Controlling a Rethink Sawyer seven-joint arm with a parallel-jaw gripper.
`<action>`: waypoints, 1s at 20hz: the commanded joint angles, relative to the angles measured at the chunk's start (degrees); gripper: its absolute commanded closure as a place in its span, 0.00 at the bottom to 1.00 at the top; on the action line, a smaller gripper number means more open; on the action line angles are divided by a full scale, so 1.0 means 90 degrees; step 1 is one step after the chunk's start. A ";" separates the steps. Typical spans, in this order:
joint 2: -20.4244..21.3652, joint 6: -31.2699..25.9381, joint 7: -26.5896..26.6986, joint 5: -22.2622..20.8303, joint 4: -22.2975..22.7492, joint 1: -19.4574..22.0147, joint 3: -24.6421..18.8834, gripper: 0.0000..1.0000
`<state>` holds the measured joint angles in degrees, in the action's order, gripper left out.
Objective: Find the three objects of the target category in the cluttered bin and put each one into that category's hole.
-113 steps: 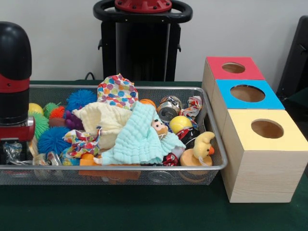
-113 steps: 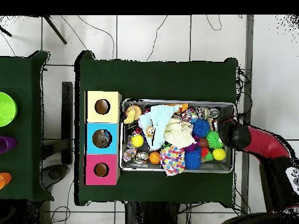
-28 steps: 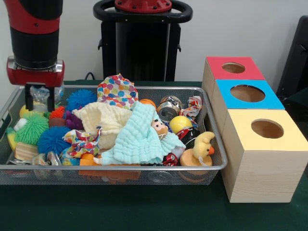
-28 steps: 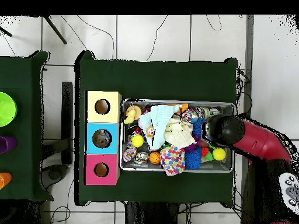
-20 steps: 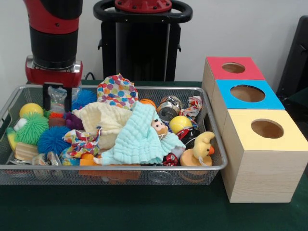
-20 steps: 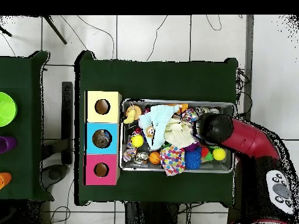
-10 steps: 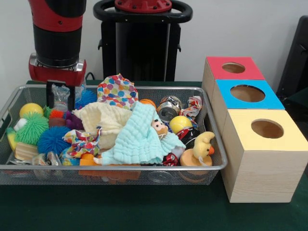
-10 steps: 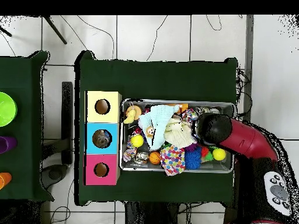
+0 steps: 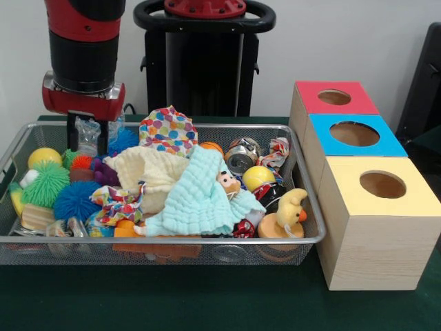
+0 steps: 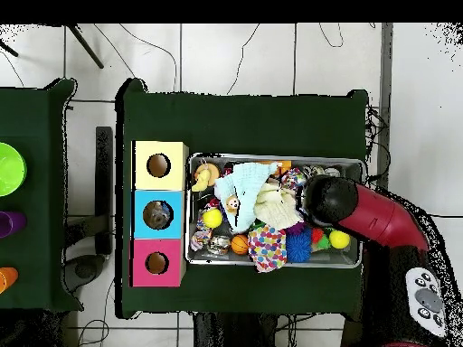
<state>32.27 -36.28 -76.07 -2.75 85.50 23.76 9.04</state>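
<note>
Robot lab: black pedestal (image 9: 204,62) behind green-covered tabletop (image 9: 172,303), white tiled floor (image 10: 235,54) strewn with loose cables (image 10: 253,50).

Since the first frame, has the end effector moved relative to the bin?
Yes. The end effector has risen from the bin's front left corner and gone toward its back rim, shut on a plastic piece.

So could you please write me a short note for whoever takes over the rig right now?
Claw: shut on a crinkly clear plastic piece, held above the left end of the wire bin in the front view.
Blue-topped box: middle of the three boxes beside the bin; something already lies inside its hole in the overhead view, what it is I cannot tell.
More clear plastic shows at the bin's front left corner.
Left: carry the held piece to the blue hole, release, then search for the rest.
</note>
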 commanded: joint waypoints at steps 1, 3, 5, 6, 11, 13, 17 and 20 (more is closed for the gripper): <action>-0.0029 0.0227 -0.1733 0.0318 0.0487 -0.0210 -0.0093 1.00; -0.0034 0.0248 -0.1783 0.0369 0.0511 -0.0264 -0.0059 1.00; -0.0024 0.0259 -0.1844 0.0417 0.0541 -0.0327 -0.0028 1.00; -0.0016 0.0268 -0.1871 0.0438 0.0559 -0.0354 -0.0016 1.00; 0.0074 0.0336 -0.1969 0.0527 0.0712 -0.0448 0.0022 1.00; 0.0135 0.0492 -0.2000 0.0548 0.0845 -0.0466 0.0023 1.00; 0.0241 0.0675 -0.2139 0.0603 0.1085 -0.0566 0.0079 1.00; 0.0276 0.0710 -0.2213 0.0648 0.1173 -0.0612 0.0115 1.00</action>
<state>33.26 -34.36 -80.57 0.60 88.44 19.17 11.53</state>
